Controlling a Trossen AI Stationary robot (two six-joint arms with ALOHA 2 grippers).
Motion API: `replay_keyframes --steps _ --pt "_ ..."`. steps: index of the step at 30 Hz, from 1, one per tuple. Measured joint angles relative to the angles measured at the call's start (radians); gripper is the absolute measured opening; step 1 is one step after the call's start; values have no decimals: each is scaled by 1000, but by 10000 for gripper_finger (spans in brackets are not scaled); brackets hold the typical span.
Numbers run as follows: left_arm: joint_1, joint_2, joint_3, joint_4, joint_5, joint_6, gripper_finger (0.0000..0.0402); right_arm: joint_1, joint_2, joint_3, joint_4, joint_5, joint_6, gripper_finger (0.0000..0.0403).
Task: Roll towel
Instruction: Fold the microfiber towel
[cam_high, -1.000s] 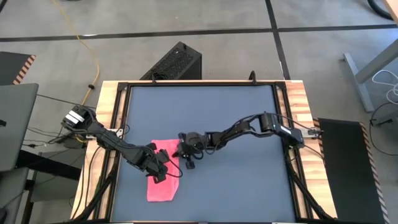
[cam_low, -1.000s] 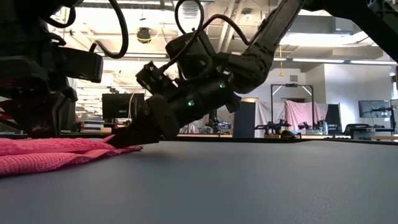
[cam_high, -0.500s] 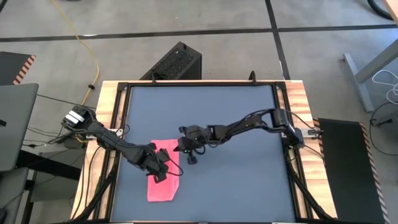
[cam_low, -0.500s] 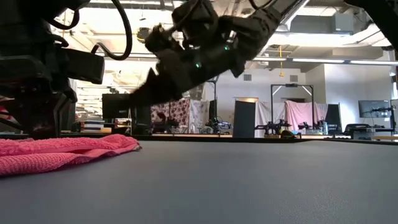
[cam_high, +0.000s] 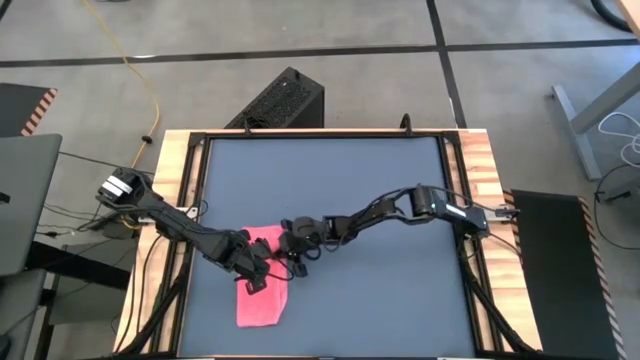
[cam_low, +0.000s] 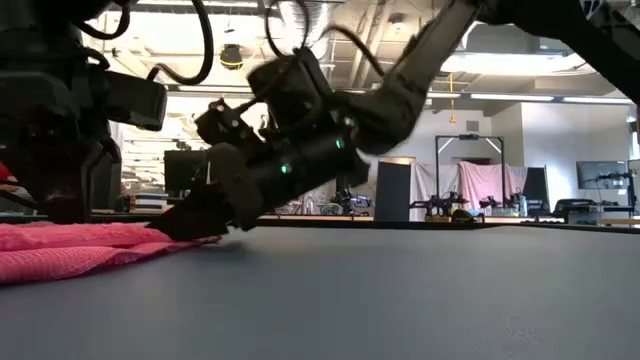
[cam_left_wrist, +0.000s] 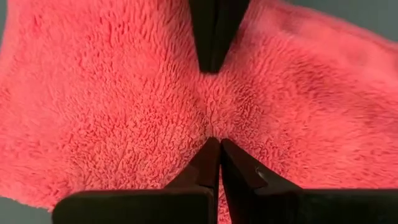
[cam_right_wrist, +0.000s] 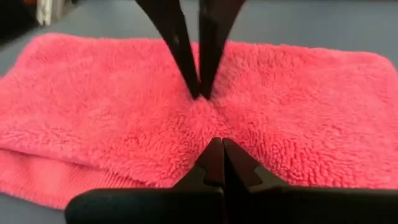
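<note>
Left tool (cam_left_wrist: 214, 142) and right tool (cam_right_wrist: 217, 142), both closed tip-down on the pink towel (cam_high: 262, 300).
Wrist views show each tool's fingers pinched together against the pile, facing each other; the high view shows both arms stretched low over the desk (cam_high: 380, 180), the towel near its front-left edge.

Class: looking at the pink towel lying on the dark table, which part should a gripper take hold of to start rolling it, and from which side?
Probably the bright pink fluffy towel by its free short edge nearest the table's front, coming from above. It lies flat and thin, so an edge can be pinched. Both shut grippers, left and right, meet tip to tip mid-cloth.
</note>
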Motion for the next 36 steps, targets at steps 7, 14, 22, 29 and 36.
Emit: replay_keyframes --steps 7,14,22,29,36 --pt "2 -8 3 -26 -11 -10 0 2 -73 19 -235 0 -68 13" --pt "14 -6 3 -83 -15 -16 0 -8 -197 -31 -312 -1 -123 13" --pt "43 -6 -13 -110 -58 26 0 -78 -313 -295 69 1 -37 13" --pt "134 -7 -1 -211 -171 76 0 -136 -204 -278 122 36 -25 13" --pt "133 -69 102 -235 -210 125 0 -156 -146 -229 44 81 -24 13"
